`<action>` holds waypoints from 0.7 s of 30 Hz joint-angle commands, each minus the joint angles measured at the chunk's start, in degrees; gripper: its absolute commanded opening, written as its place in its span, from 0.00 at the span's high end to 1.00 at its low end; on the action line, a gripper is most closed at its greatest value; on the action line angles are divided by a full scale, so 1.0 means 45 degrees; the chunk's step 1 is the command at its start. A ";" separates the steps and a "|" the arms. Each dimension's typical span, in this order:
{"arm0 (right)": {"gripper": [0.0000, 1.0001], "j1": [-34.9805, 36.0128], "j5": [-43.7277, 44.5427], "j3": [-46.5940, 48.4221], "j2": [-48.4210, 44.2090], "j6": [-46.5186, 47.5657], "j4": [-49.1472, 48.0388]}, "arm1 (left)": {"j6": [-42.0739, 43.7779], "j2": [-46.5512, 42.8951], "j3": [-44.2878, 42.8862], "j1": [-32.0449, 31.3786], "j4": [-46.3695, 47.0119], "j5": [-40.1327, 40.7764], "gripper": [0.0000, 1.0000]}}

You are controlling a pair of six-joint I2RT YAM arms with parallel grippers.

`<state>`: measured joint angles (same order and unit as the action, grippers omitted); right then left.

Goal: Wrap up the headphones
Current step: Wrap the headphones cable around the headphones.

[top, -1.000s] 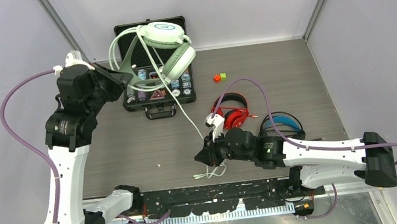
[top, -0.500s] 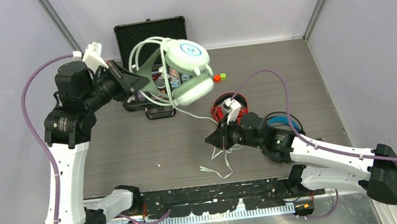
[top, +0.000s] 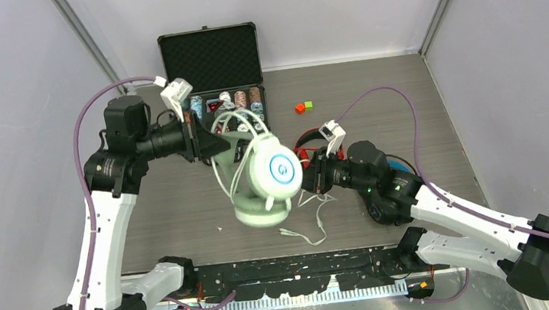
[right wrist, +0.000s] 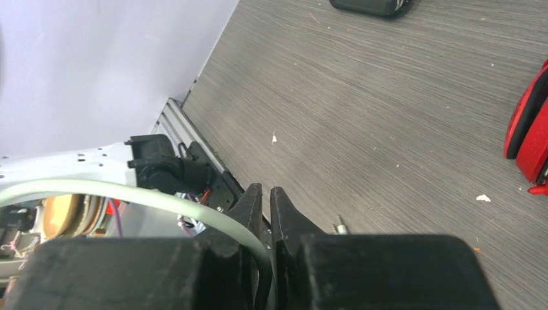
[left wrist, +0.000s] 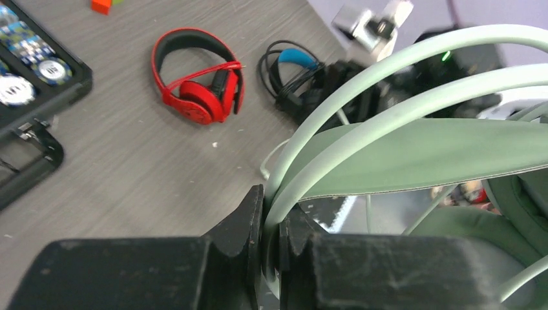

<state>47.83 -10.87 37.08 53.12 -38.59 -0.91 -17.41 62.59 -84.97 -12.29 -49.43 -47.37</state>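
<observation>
The pale mint-green and white over-ear headphones (top: 266, 180) are hanging in the air above the middle of the grey wood-grain bench (top: 419, 93), with one round ear cup facing up toward the top camera and the other cup below it. The left pincer (top: 213, 144) is holding them by the thin rails of the headband: in the left wrist view its two black fingers (left wrist: 249, 216) are pressing together on a pale green rail, and the wide band is arching away to the right. The thin pale green cable (right wrist: 129, 194) of these headphones is running down to the right pincer (top: 309, 182), which is just beside the upper ear cup; in the right wrist view its fingers are almost touching each other and are pinching this cable between them. The loose end of the cable is lying in loops on the bench (top: 306, 232), near the front edge. Behind the right arm, the red over-ear headphones (left wrist: 197, 97) are lying flat on the bench, and the black headphones with a blue inner headband (left wrist: 291, 61) are lying just beside them, on the right; both are partly hidden in the top view. At the far side of the bench an open black case (top: 209, 58) is standing with its lid up and round chips in rows inside. To the right of it, a small red cube (top: 300, 108) and a small green cube (top: 308, 104) are touching each other.
</observation>
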 commanded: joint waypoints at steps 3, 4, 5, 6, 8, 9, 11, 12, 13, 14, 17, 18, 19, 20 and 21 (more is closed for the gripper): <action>0.85 -0.0317 -0.1551 0.1776 -0.0911 0.0074 0.1257 | 0.4131 -0.1549 0.1324 0.0027 0.1154 -0.1404 1.00; 0.85 -0.0359 -0.1820 0.1911 -0.0883 -0.0104 0.1376 | 0.4504 -0.1590 0.1455 -0.0041 0.1252 -0.1530 1.00; 0.86 -0.0413 -0.2207 0.2055 -0.0787 -0.0232 0.1503 | 0.4942 -0.1541 0.1506 -0.0141 0.1230 -0.1669 1.00; 0.86 -0.0429 -0.2598 0.2229 -0.0687 -0.0375 0.1688 | 0.5470 -0.1430 0.1493 -0.0256 0.1035 -0.1663 1.00; 0.87 -0.0453 -0.3137 0.2444 -0.0543 -0.0747 0.1943 | 0.6165 -0.1245 0.1382 -0.0602 0.0657 -0.0983 1.00; 0.87 -0.0473 -0.3334 0.2475 -0.0561 -0.0952 0.1952 | 0.6517 -0.1149 0.1318 -0.0785 0.0365 -0.0743 1.00; 0.87 -0.0500 -0.3558 0.2482 -0.0661 -0.1242 0.1941 | 0.7370 -0.0908 0.1258 -0.1156 -0.0272 -0.0591 1.00; 0.87 -0.0516 -0.3604 0.2500 -0.0734 -0.1307 0.1962 | 0.8006 -0.0784 0.1235 -0.1374 -0.0691 -0.0518 1.00; 0.87 -0.0542 -0.3656 0.2516 -0.0785 -0.1342 0.1972 | 0.8404 -0.0656 0.1239 -0.1604 -0.0929 -0.0404 1.00; 0.87 -0.0578 -0.3755 0.2563 -0.0823 -0.1356 0.1973 | 0.8764 -0.0562 0.1242 -0.1882 -0.1176 -0.0223 1.00; 0.87 -0.0690 -0.4402 0.2813 -0.0688 -0.1513 0.1966 | 0.9271 -0.0352 0.1192 -0.2660 -0.1378 0.0870 1.00; 0.87 -0.0715 -0.4683 0.2905 -0.0601 -0.1621 0.1970 | 0.9368 -0.0329 0.1163 -0.2842 -0.1379 0.1337 1.00; 0.86 -0.0719 -0.5094 0.2985 -0.0522 -0.1747 0.1961 | 0.9446 -0.0299 0.1098 -0.3004 -0.1381 0.1864 1.00; 0.86 -0.0714 -0.5380 0.3065 -0.0470 -0.1887 0.1969 | 0.9549 -0.0288 0.1014 -0.3131 -0.1367 0.2428 1.00; 0.85 -0.0721 -0.5648 0.3137 -0.0415 -0.2047 0.1934 | 0.9657 -0.0290 0.0928 -0.3213 -0.1363 0.2911 1.00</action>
<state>44.97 -29.65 47.00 50.89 -44.88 9.85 22.87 61.91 -77.91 -24.91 -54.54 -41.80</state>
